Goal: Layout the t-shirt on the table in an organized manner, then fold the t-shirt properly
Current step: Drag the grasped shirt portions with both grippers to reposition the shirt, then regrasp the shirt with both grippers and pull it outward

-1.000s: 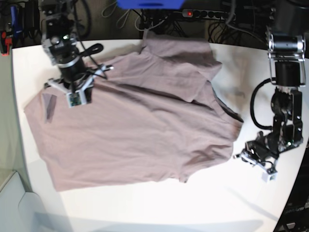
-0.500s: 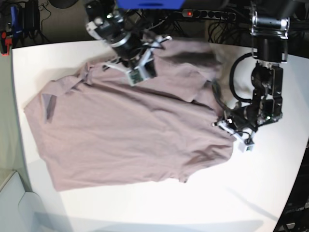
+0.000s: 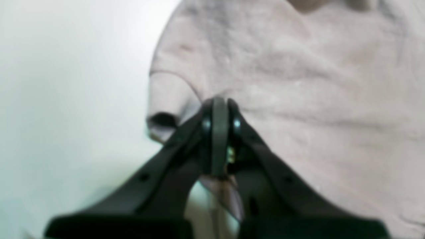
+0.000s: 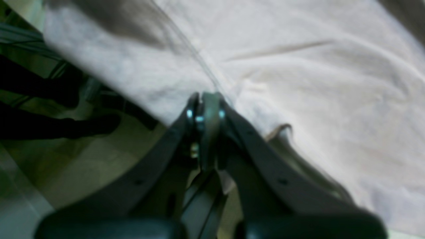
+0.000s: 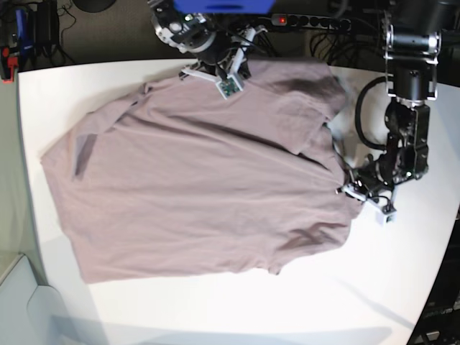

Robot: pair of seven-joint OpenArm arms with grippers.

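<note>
shirt: we see the t-shirt (image 5: 194,194) spread over most of the table (image 5: 402,287); mostly flat, creased toward the right edge; one part doubled over near the far right corner
long axis: we read it running far-right corner to near-left corner; skewed to the table edges, not squared
right pincer: right gripper (image 4: 204,109) at the far edge, jaws pressed together; cloth hem sits right at the tips, and we judge it only presses on the shirt there
left pincer: left gripper (image 3: 217,116) at the right edge, jaws closed tight; fabric shows under the fingers, so we take it as only pressing on the shirt near its edge
key relation: both grippers sit on the far-right end of the shirt; the bulk of the cloth lies away from them toward the near-left corner
nearer arm: right arm for the far edge; left arm for the right edge
step: still laying out, by our judgement; folding not begun
risk: uneven push could bunch the doubled part further
</note>
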